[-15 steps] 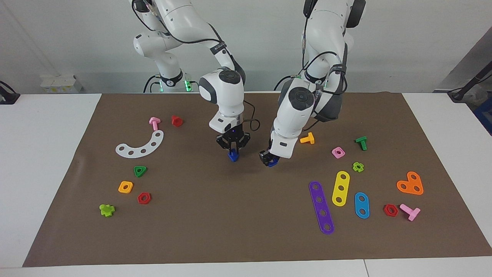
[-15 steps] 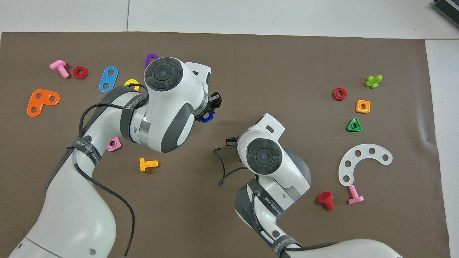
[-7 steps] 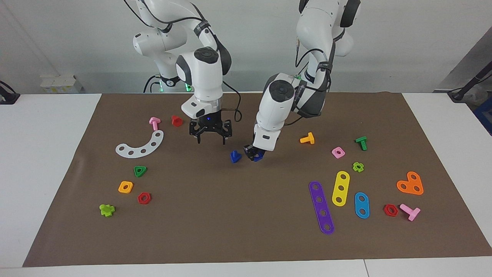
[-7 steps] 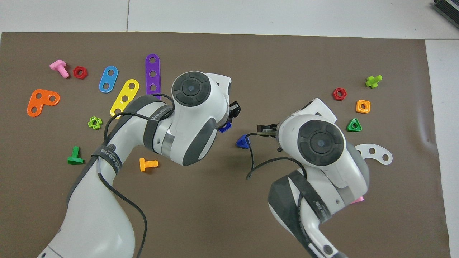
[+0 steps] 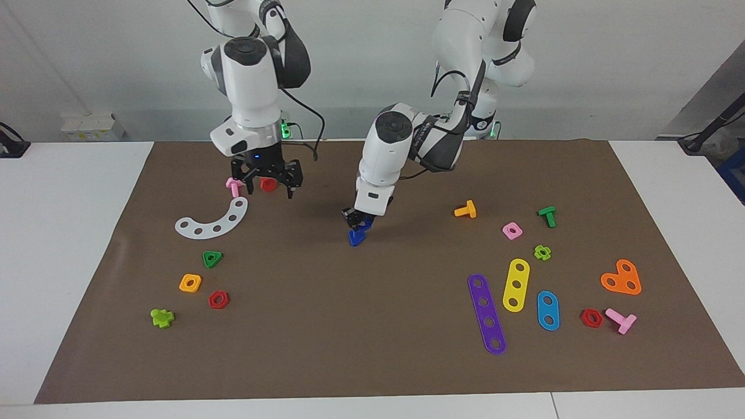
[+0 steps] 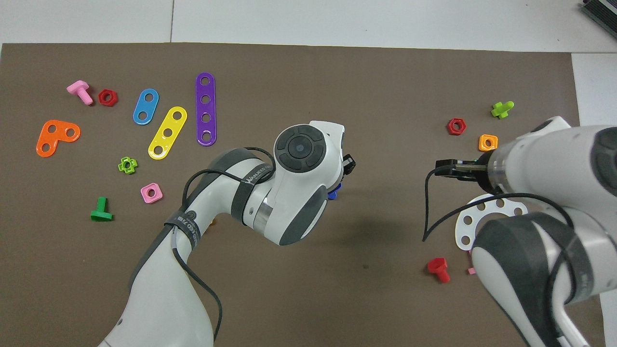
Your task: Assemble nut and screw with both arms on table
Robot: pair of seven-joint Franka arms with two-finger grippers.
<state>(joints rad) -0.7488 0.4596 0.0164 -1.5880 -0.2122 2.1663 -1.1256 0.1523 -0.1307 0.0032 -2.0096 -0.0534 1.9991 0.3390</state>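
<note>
The dark-blue screw (image 5: 354, 238) stands on the brown mat (image 5: 372, 326) near the middle of the table (image 5: 70, 233). My left gripper (image 5: 357, 217) is directly over it, shut on the dark-blue nut (image 5: 363, 223), which sits just at the screw's top; I cannot tell whether they touch. In the overhead view the left hand covers both, and only a blue edge (image 6: 333, 193) shows beside the left gripper (image 6: 345, 169). My right gripper (image 5: 269, 189) is open and empty, raised over the mat; it also shows in the overhead view (image 6: 441, 169).
A pink bolt (image 5: 234, 186), white curved strip (image 5: 212, 221), green triangular nut (image 5: 212, 258), orange square nut (image 5: 190, 283) and red hex nut (image 5: 218, 299) lie toward the right arm's end. An orange bolt (image 5: 465, 209), pink square nut (image 5: 511, 231) and coloured strips lie toward the left arm's end.
My right gripper let go of the screw, left it standing on the mat, rose and drew back toward its own end. My left gripper carried the nut sideways to over the screw.
</note>
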